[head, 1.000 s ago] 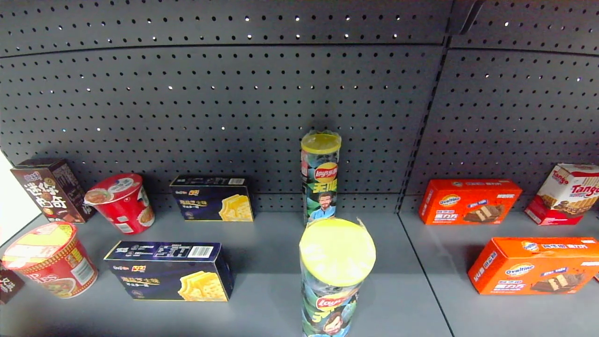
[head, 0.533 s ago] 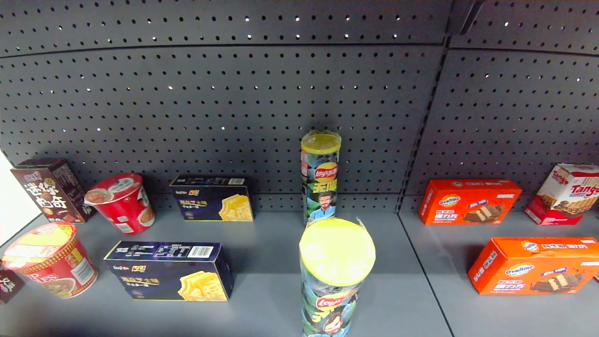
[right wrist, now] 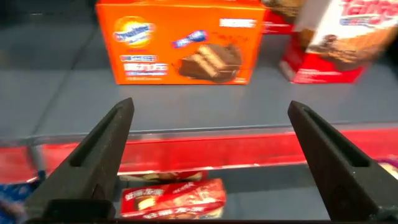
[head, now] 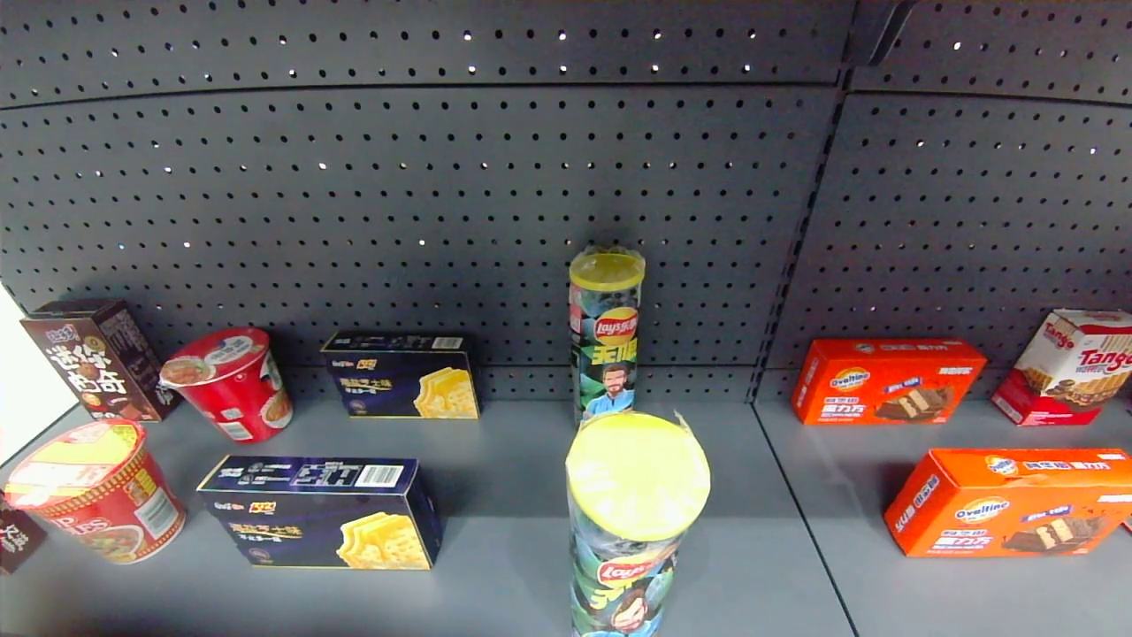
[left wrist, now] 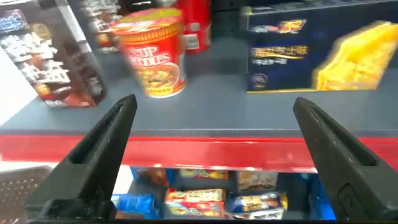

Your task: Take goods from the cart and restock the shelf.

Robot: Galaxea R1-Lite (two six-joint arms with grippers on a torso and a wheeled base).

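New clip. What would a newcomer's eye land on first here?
A front chip can and rear chip can, tall with yellow lids, stand upright mid-shelf. Two orange boxes lie to their right. The left gripper and right gripper hang open, empty, before the shelf's red edge.

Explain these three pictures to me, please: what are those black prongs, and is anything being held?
The machine is a two-armed robot restocking a shop shelf. The wide picture comes from a camera on its head: two tall chip cans, noodle cups, dark blue boxes and orange boxes stand there. The other two come from wrist cameras. The black prongs are the fingers of the left gripper and the right gripper, both open before the shelf's red edge, holding nothing.
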